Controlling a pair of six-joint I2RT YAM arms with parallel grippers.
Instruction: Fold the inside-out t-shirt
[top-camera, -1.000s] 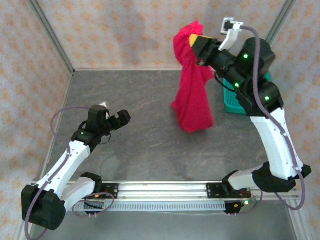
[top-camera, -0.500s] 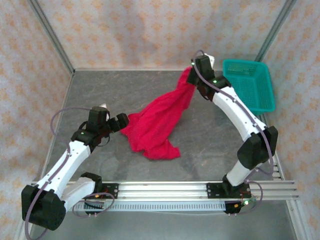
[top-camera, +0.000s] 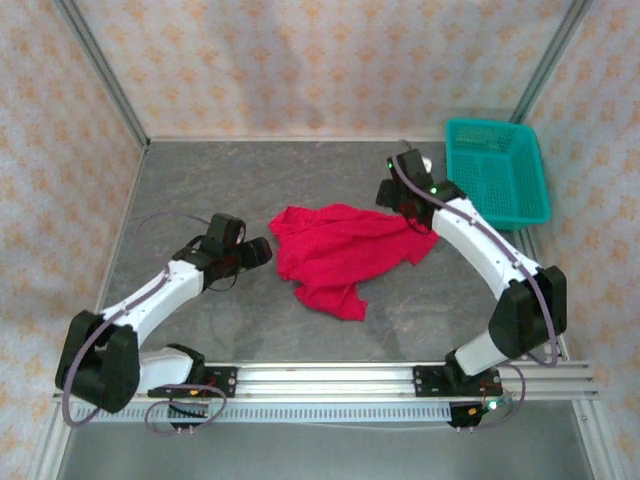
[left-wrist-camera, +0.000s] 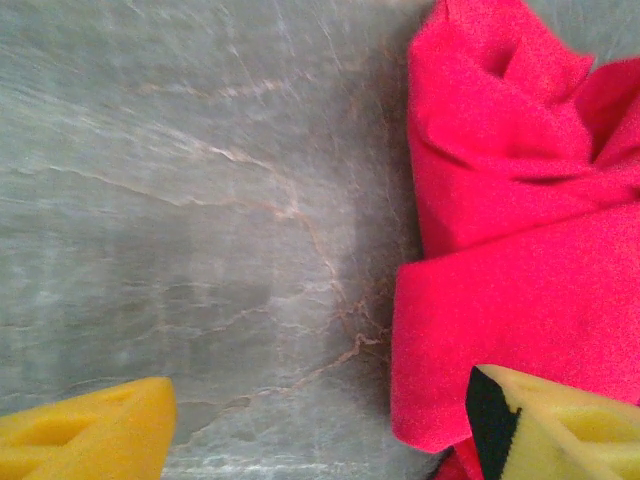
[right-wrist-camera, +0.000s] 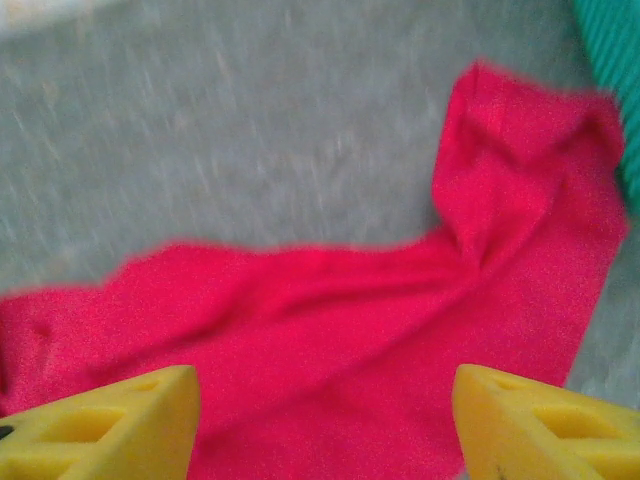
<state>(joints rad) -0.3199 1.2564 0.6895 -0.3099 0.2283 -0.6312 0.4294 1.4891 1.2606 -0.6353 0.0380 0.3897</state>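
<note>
Red t-shirt (top-camera: 340, 255) lay crumpled on the grey table (top-camera: 200, 180), near the middle, in the top view. The left gripper (top-camera: 258, 252) sat at the heap's 9 o'clock edge and the right gripper (top-camera: 398, 196) at its 2 o'clock edge. A teal basket (top-camera: 497, 170) stood farther off at 2 o'clock.

From the left wrist, the 2 yellow pads (left-wrist-camera: 90, 430) were spread apart. 1 was over bare table at 7 o'clock and 1 over the cloth edge at 5 o'clock, pinching nothing.

From the right wrist, its yellow pads (right-wrist-camera: 110, 425) were spread wide above the shirt, which lay loose below.
</note>
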